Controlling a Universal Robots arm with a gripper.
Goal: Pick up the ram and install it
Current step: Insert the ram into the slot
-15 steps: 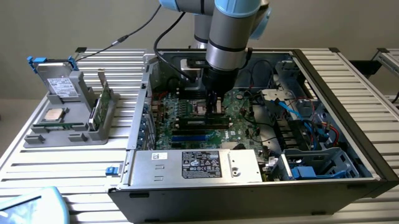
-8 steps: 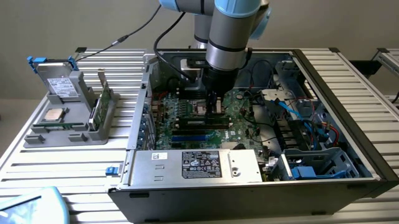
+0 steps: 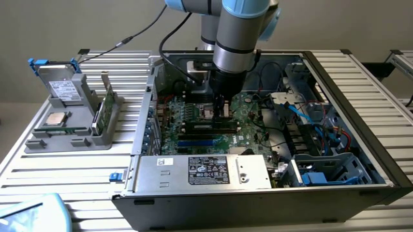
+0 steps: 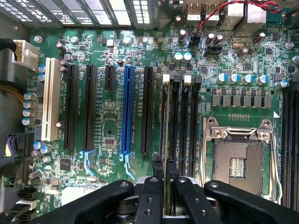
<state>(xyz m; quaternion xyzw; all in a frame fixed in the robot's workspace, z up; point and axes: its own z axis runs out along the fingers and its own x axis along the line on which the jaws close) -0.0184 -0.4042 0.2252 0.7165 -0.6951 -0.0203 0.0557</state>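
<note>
While clamped on the ram [image 4: 165, 122], held edge-on along the black memory slots [image 4: 175, 116], gripper [image 4: 165, 168] should square it with one slot and press evenly. The parts tray [image 3: 71, 125] is at 9 o'clock in the exterior view.

Stretches wide as a slatted metal table [image 3: 65, 174]. Bears an open computer case [image 3: 258, 198], laid with its open side up. Carries a grey parts holder [image 3: 96, 140] just beside the case, on the exterior view's left. Holds a pale blue object [image 3: 29, 212] nearer the camera than the case, at the table's edge.
</note>
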